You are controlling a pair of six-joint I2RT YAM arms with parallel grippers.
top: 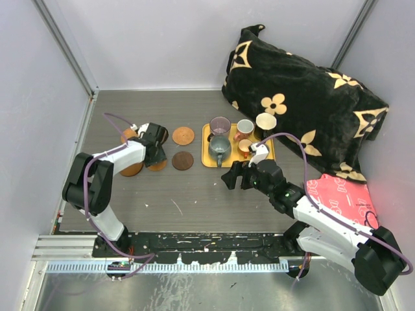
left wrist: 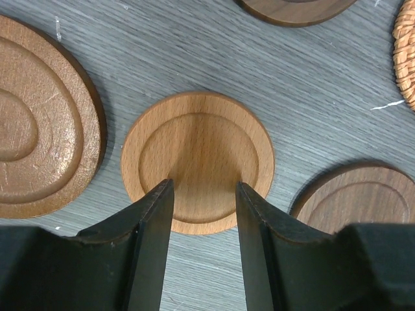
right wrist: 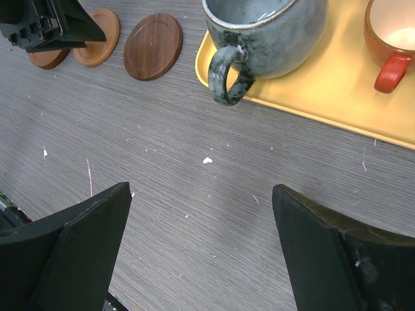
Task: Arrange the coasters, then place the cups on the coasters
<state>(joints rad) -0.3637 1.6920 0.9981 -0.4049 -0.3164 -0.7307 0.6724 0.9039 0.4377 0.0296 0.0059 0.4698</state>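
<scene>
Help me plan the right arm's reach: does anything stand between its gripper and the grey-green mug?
Nothing visible does. Only bare table lies between the open right gripper and the grey-green mug, which stands at the near edge of the yellow tray, handle towards the gripper.

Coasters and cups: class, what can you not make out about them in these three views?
Top external: the left arm covers parts of the orange coaster and others beside it; their count is unsure.
Left wrist: the left claw hides the near rim of the light coaster, so contact is unclear.
Right wrist: the top edge cuts off the grey-green mug and orange cup.
</scene>
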